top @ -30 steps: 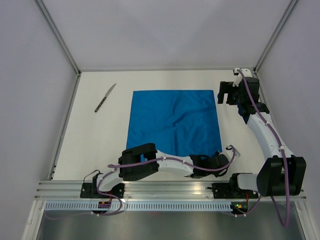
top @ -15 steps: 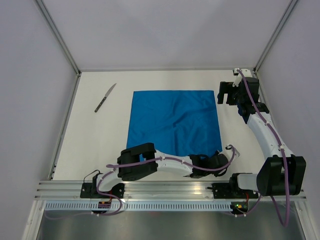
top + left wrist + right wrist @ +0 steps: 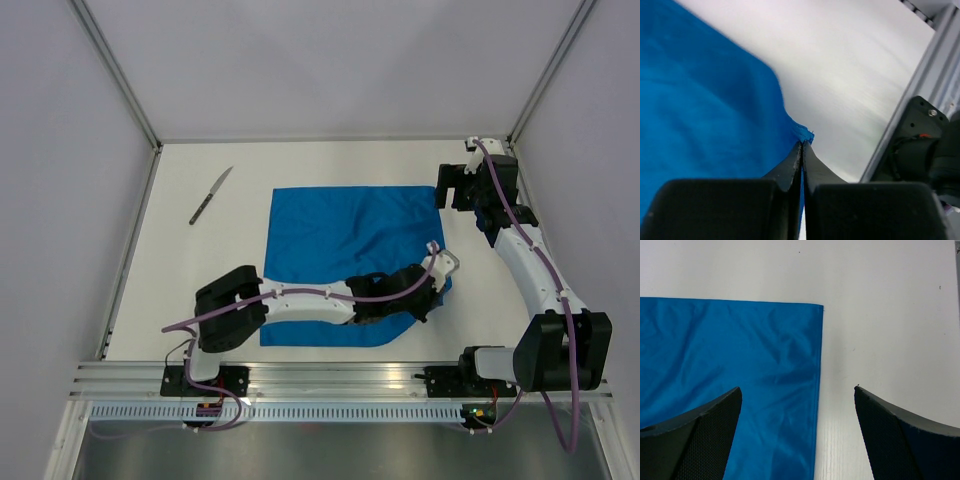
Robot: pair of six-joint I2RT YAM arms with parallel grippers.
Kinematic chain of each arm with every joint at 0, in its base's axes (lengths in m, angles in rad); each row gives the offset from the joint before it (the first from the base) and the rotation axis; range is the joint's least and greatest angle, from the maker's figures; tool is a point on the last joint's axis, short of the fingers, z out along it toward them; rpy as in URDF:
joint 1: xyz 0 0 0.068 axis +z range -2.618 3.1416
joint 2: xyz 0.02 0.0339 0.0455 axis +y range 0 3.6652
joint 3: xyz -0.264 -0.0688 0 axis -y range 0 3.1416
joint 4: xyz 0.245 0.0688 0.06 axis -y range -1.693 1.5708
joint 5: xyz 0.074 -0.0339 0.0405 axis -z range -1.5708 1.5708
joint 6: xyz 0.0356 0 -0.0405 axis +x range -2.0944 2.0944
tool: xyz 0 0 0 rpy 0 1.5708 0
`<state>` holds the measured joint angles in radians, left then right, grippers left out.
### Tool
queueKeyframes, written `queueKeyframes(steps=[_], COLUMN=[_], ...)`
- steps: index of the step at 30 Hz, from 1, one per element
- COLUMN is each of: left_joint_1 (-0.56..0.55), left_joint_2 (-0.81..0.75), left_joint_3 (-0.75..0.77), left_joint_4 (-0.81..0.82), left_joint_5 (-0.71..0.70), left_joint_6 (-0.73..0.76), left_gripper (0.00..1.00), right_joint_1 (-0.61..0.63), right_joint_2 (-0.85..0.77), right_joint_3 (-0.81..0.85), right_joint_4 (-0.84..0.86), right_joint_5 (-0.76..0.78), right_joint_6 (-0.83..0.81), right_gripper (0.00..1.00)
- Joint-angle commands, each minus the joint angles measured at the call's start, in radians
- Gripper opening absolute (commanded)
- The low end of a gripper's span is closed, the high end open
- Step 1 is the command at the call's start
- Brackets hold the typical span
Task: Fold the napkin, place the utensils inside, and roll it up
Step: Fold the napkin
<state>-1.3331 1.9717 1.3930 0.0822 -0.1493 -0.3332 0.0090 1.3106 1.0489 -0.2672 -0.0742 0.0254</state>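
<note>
The blue napkin (image 3: 340, 235) lies spread in the middle of the table. My left gripper (image 3: 428, 296) is shut on its near right corner, which is lifted. In the left wrist view the jaws (image 3: 802, 144) are pressed together, with a tip of blue napkin (image 3: 705, 100) poking out past them. My right gripper (image 3: 455, 186) hangs open over the far right corner of the napkin (image 3: 730, 350). Its fingers (image 3: 797, 387) stand wide, with the cloth's edge between them and nothing held. One of the utensils, a knife (image 3: 210, 195), lies at the far left, apart from the cloth.
White walls and metal posts (image 3: 115, 75) close in the table on three sides. A metal rail (image 3: 330, 375) with the arm bases runs along the near edge. The right arm's base (image 3: 925, 150) shows in the left wrist view.
The left gripper closed on the napkin's near right corner, then rose and moved away from the rail with it. The cloth has rumpled and shifted. The right arm stayed put.
</note>
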Motion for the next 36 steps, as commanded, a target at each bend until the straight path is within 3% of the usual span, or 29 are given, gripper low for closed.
queueKeyframes(steps=[1, 13, 21, 36], left_joint_1=[0.098, 0.457, 0.653, 0.89], left_joint_2=[-0.086, -0.283, -0.283, -0.22], left_joint_3=[-0.087, -0.295, -0.289, -0.209], left_joint_4=[0.037, 0.024, -0.024, -0.076], left_joint_5=[0.054, 0.145, 0.217, 0.312], left_joint_6=[-0.116, -0.24, -0.277, -0.271], left_gripper=[0.02, 0.02, 0.02, 0.02], right_joint_1=[-0.001, -0.003, -0.003, -0.001], right_joint_2=[-0.001, -0.011, -0.013, -0.011], right_joint_3=[0.039, 0.036, 0.034, 0.033], right_joint_4=[-0.015, -0.015, -0.017, -0.017], right_joint_5=[0.001, -0.013, -0.022, -0.035], right_joint_6=[-0.002, -0.001, -0.001, -0.002], right_gripper=[0.98, 0.98, 0.98, 0.98])
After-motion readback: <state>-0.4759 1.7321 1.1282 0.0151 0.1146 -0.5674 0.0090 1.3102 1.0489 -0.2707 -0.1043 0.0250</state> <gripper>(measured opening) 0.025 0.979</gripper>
